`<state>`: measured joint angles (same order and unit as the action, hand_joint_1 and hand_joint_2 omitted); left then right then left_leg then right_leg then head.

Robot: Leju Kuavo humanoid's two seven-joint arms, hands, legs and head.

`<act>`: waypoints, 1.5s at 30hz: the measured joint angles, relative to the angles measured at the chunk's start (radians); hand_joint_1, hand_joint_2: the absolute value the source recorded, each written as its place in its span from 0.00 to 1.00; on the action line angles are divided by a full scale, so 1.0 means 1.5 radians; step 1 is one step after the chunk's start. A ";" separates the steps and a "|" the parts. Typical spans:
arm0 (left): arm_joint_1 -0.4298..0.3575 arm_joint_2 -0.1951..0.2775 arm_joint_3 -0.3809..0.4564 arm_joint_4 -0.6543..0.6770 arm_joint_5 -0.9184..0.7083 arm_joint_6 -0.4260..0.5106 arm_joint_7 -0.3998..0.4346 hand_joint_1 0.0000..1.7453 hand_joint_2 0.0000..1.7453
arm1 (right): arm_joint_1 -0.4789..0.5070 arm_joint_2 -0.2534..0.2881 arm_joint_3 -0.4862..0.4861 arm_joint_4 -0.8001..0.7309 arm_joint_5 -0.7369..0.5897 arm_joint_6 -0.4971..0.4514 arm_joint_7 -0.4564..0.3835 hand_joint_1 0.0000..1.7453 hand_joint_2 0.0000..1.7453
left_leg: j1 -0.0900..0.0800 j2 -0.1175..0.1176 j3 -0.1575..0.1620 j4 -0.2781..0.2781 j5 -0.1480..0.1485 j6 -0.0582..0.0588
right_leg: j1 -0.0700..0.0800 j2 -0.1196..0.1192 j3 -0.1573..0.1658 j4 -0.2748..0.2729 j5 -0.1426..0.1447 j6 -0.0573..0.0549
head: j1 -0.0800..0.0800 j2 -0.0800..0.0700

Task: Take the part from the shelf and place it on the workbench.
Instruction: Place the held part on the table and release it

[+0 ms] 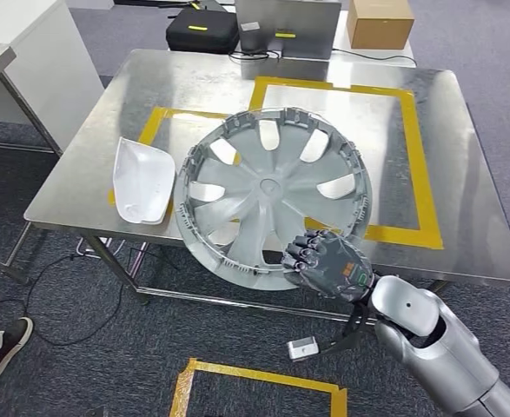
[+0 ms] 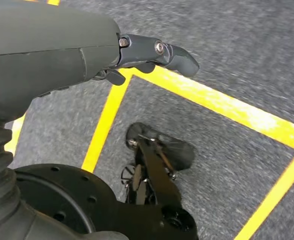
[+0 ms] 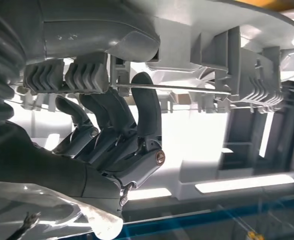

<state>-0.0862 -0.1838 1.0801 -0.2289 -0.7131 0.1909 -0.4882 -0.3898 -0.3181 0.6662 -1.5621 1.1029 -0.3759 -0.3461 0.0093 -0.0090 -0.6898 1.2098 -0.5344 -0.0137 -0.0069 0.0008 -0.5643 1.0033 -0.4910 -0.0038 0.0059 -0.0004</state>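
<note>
Your right hand point(image 1: 328, 263) grips the wheel cover point(image 1: 274, 193) at its near rim, over the surface point(image 1: 448, 226); next, lower and release inside the yellow tape point(image 1: 419, 165).

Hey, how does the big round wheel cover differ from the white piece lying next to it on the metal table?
The wheel cover is grey, round and spoked with open gaps; the white piece is a solid, shallow shell with a rounded, tapering outline. The wheel cover is much larger. The right hand grips the wheel cover's near rim, which overhangs the table edge; the white piece lies untouched, apart from it. Both look like moulded plastic car parts.
</note>
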 joint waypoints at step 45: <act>-0.039 -0.010 -0.118 0.000 -0.098 0.007 0.016 0.00 0.00 | -0.368 0.120 -0.078 0.686 -0.018 -0.004 0.082 0.00 0.00 | -0.006 0.000 0.034 -0.120 0.067 0.021 | 0.000 0.000 0.006 -0.005 -0.010 0.024 | 0.000 0.000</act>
<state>-0.1446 -0.1990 0.9031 -0.2289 -0.8608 0.2008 -0.4638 -0.9418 -0.1376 0.5489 -0.5327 1.0764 -0.3824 -0.2236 0.0002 -0.0090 -0.6388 1.0293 -0.4345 0.0176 -0.0075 0.0013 -0.5551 0.9958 -0.5053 0.0317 0.0053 -0.0004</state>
